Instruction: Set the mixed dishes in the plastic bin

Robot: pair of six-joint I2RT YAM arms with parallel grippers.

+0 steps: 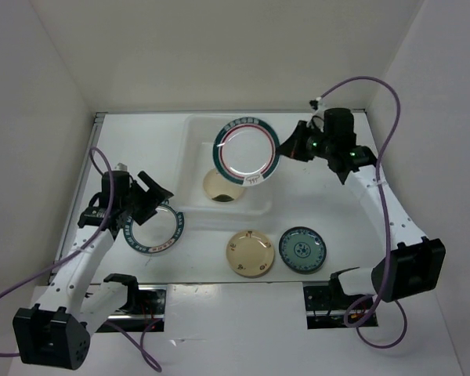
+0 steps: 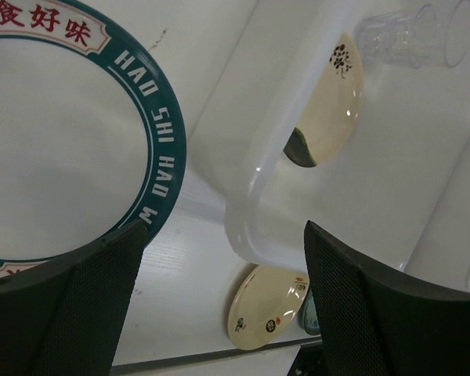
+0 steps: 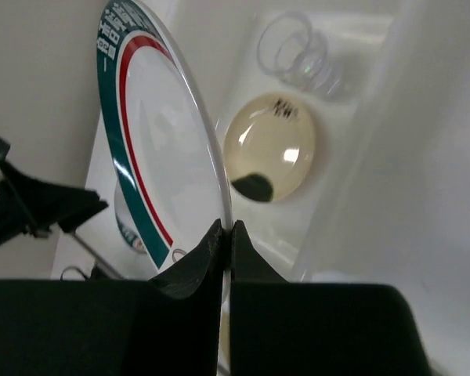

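Found the left gripper (image 2: 225, 231) spread wide, clamping nothing, with one finger crossing the edge of the blue-rimmed plate (image 2: 63, 133); cannot tell whether it touches. Found the right gripper (image 3: 225, 235) farther back, pinched tight on the edge of the green-red rimmed plate (image 3: 157, 141), holding it raised nearly flat over the plastic bin (image 1: 200, 133).

Noted nearest, flat on the table (image 1: 337, 211), the cream-yellow plate (image 1: 250, 253) and the teal plate (image 1: 302, 249), side by side, not touching, just in front of the bin's near wall. Noted the blue-rimmed plate flat to the left of the bin. Recorded inside the bin the cream bowl (image 1: 224, 186) and, beyond it at the far end, two clear cups (image 3: 298, 59).

Hidden or unclear:
- Blue-rimmed plate partly covered by the left arm from above and cut off in the left wrist view.
- Cups screened from above by the raised plate.
- Small label on that plate too small to read.
- Dark patch in the bowl, shadow or mark, cannot tell.

Materials:
- Bin of translucent white plastic, rounded corners, rolled rim.
- Plates round and glossy.
- Gripper fingers black, finely textured.
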